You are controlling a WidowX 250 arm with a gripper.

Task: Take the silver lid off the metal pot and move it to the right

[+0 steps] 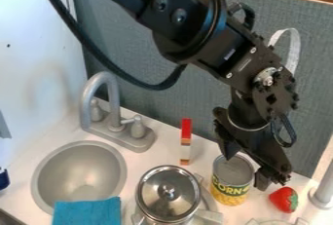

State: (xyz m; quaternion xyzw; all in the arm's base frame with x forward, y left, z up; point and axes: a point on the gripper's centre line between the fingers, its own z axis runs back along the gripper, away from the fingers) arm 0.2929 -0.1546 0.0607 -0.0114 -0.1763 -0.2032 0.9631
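Seemingly at the lining-up step, the gripper (246,170) has its jaws apart at the can (230,188), between the lidded pot (168,196) at left and the strawberry (284,199) at right, and the next move calls for centring before any squeeze.

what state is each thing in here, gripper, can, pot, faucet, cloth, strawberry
gripper: open, at the can
corn can: upright on the counter
metal pot: covered, lid on
faucet: no running water visible
blue cloth: spread over the sink's near edge
strawberry: whole, on the counter
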